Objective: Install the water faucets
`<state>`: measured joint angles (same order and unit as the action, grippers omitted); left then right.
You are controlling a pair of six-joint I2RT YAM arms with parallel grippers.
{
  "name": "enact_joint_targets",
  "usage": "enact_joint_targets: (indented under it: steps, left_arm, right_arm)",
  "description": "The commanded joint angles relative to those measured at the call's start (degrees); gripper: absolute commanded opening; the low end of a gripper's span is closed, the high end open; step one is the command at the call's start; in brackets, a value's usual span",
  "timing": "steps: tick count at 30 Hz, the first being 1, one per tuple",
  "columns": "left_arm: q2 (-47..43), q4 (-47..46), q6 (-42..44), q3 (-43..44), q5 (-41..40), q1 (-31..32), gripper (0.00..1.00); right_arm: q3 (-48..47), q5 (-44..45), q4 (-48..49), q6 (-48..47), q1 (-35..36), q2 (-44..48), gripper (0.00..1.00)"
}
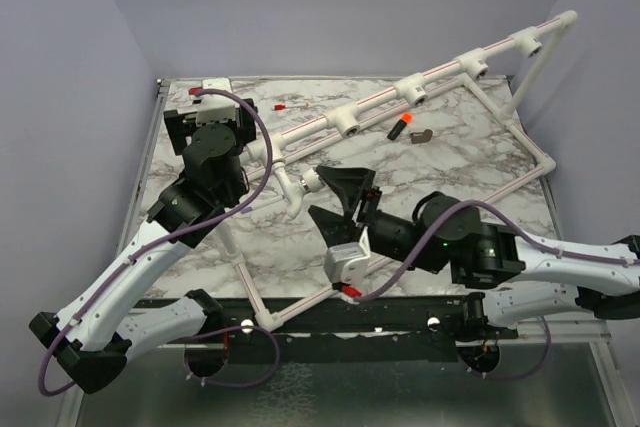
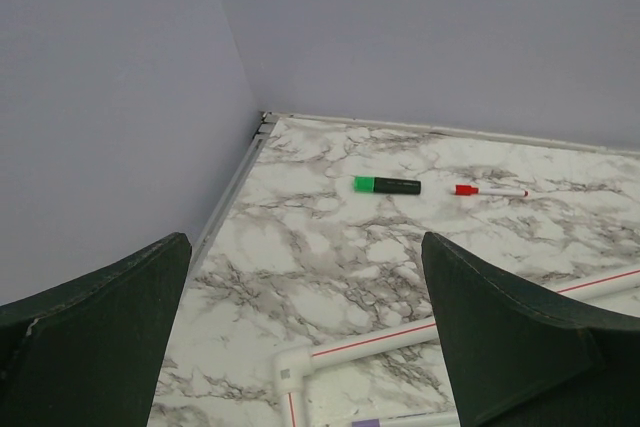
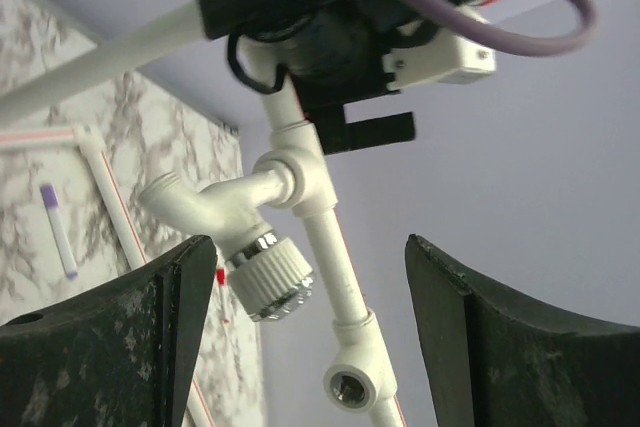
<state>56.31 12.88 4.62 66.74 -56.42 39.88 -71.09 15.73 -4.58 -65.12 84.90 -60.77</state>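
Observation:
A water faucet point(image 3: 262, 269), with a white body and a ribbed knob on a chrome ring, sits in a tee of the white pipe frame point(image 3: 335, 257). In the top view the faucet point(image 1: 297, 187) hangs off the left end of the raised pipe. My right gripper point(image 1: 314, 191) is open, its jaws on either side of the knob and not touching it. In its wrist view the right gripper point(image 3: 308, 242) has the knob near its left finger. My left gripper point(image 1: 212, 115) is open and empty at the back left, above the frame's corner elbow point(image 2: 295, 367). A small silvery tap point(image 1: 423, 135) lies on the marble.
The raised pipe point(image 1: 440, 75) carries several empty tee sockets, one of them just below the faucet point(image 3: 350, 385). A black stick with an orange tip point(image 1: 400, 128) lies beside the loose tap. A green marker point(image 2: 388, 185) and a red pen point(image 2: 490, 190) lie near the back wall.

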Motion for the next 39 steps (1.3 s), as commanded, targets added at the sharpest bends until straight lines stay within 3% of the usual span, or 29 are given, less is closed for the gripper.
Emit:
enact_joint_targets:
  steps: [1, 8, 14, 20, 27, 34, 39]
  left_arm:
    - [1.2, 4.6, 1.6, -0.7, 0.0, 0.7, 0.99]
    - [1.2, 4.7, 1.7, -0.7, -0.3, 0.6, 0.99]
    - [0.9, 4.6, 1.5, -1.0, -0.1, 0.6, 0.99]
    - [0.4, 4.4, 1.4, -1.3, 0.3, 0.6, 0.99]
    - [-0.4, 4.3, 1.3, -1.8, 0.4, 0.6, 0.99]
    - [-0.7, 4.3, 1.1, -1.9, 0.5, 0.6, 0.99]
    - [-0.6, 4.3, 1.1, -1.9, 0.5, 0.6, 0.99]
  right_arm:
    - [-3.1, 4.5, -12.7, -14.2, -0.1, -3.7, 0.81]
    - [-3.0, 9.6, -11.2, -22.6, 0.0, -7.2, 0.81]
    - [2.6, 11.5, 1.9, -29.2, 0.0, -9.3, 0.80]
    - [5.5, 11.8, 10.5, -31.3, 0.0, -11.0, 0.75]
    - [9.0, 14.2, 18.1, -32.9, 0.2, -13.2, 0.63]
    - [11.3, 15.8, 23.0, -31.4, 0.8, -13.5, 0.43]
    - [12.8, 17.2, 27.3, -26.4, 1.9, -14.4, 0.04]
